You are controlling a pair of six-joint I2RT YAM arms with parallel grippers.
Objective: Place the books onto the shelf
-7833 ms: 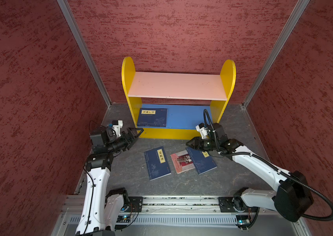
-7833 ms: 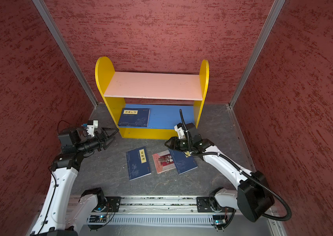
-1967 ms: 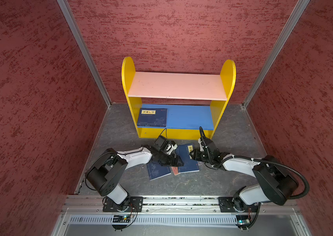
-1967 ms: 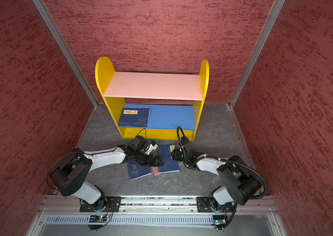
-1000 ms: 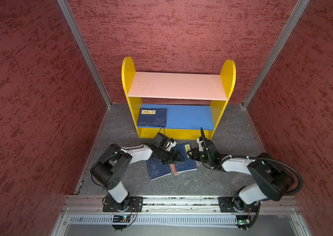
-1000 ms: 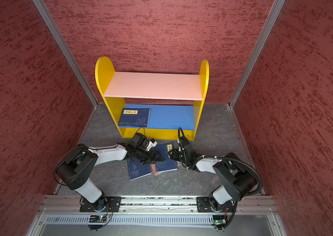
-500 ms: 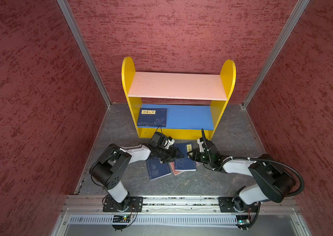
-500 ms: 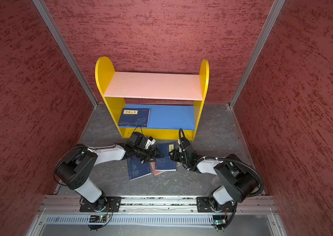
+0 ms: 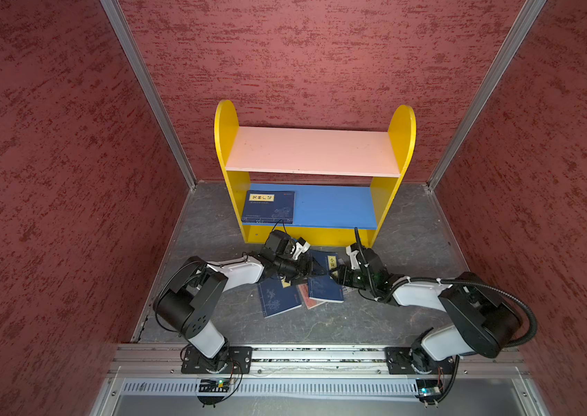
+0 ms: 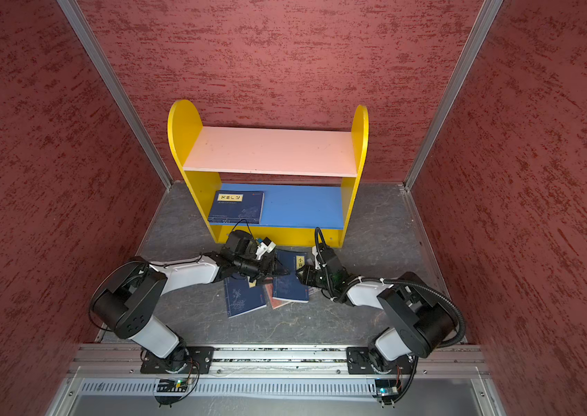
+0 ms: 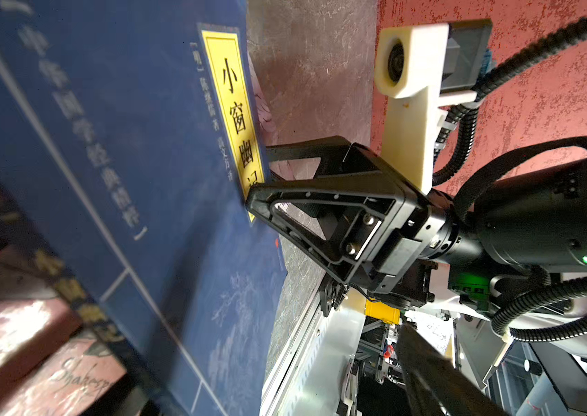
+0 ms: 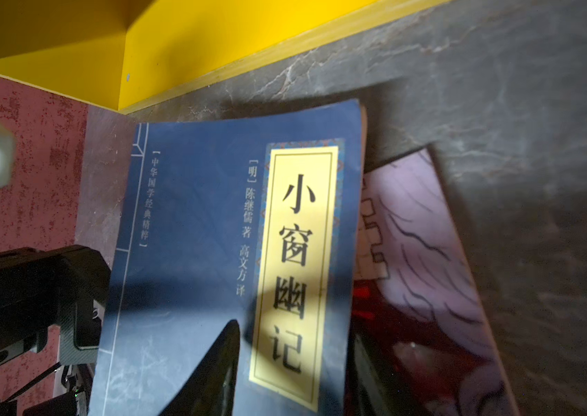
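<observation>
Left gripper [image 9: 312,269] gapes wide beside navy book [image 9: 325,288], which lies atop pink book [image 9: 307,300] on desk [image 9: 321,324], center frame below shelf [image 9: 313,151]. Right gripper [image 9: 335,275] straddles its edge half-spread, can't tell if clamped.

— What can we not see well?
— The pink-and-red book [image 9: 305,299] is mostly covered by a navy book [image 9: 324,288]; we see only an edge strip.
— And the other navy book [image 9: 279,300]?
— The left end effector [image 9: 315,268] hides its far end.
</observation>
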